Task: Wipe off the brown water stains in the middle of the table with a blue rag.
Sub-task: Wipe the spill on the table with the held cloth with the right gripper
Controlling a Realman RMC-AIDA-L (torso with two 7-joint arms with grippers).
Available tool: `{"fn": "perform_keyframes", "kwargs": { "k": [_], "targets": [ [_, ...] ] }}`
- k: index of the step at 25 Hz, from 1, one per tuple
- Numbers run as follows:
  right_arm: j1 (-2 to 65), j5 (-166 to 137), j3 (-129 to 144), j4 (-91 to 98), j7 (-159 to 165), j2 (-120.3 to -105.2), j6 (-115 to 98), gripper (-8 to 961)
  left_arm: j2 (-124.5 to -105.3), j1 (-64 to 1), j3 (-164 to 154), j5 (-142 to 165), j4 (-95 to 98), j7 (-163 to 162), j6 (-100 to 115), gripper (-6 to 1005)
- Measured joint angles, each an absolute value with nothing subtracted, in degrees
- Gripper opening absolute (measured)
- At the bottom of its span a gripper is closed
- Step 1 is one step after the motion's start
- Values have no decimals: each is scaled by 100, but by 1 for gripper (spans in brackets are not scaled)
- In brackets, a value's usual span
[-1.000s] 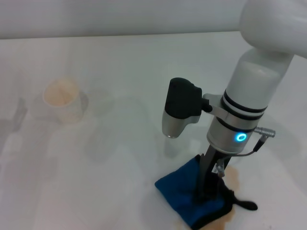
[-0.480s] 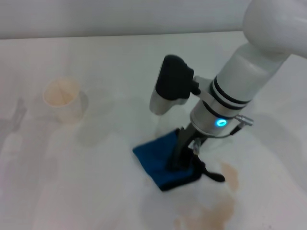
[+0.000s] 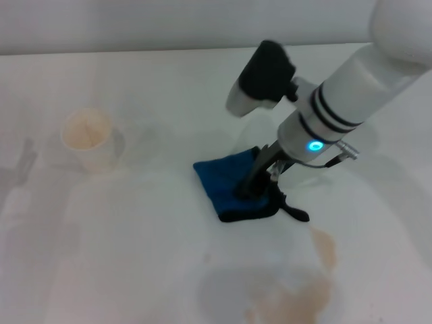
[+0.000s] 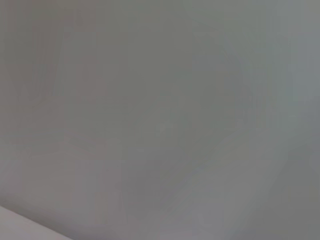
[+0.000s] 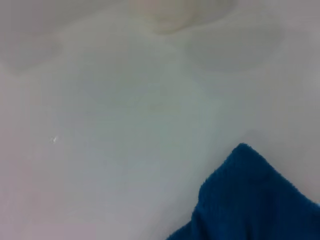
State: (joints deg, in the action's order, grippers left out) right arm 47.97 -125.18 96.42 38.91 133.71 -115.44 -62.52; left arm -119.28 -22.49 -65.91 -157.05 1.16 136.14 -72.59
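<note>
The white desk (image 3: 135,256) fills the head view, and the right arm reaches across it from the right side. In the last second the rag (image 3: 233,185) has been dragged away from the near edge toward the middle of the desk, so that the stains (image 3: 297,297), which were partly covered by it a second ago, are now left exposed near the lower edge, with a smaller tan patch (image 3: 326,246) just beyond them. The rag lies flat on the desk, well clear of the stains, its black loop (image 3: 295,213) trailing toward the right. The right tool (image 3: 251,187) is pressed down into the cloth, its dark fingers closed on the rag as far as can be judged from the head view. In the right wrist view only a corner of the rag (image 5: 255,200) is seen against bare desk. A cream cup (image 3: 88,138) stands well apart on the left. The left tool is not seen in any view, and its wrist view shows only a blank grey surface. Since tan liquid remains visible, the wipe is judged unfinished: the stroke has carried the cloth off the puddle, and a return pass over it will probably be needed.
</note>
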Motion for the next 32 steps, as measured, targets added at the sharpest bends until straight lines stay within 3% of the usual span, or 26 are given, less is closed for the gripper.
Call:
{"fn": "perform_keyframes", "kwargs": {
  "k": [19, 32],
  "targets": [
    [4500, -12231, 9791, 4448, 12522, -11602, -8614, 59, -11920, -2251, -6564, -15717, 218, 13614, -7215, 867],
    [4436, -13088, 9201, 4021, 12476, -11538, -9273, 57, -11906, -2266, -6547, -15749, 318, 13771, -7204, 867]
  ]
}}
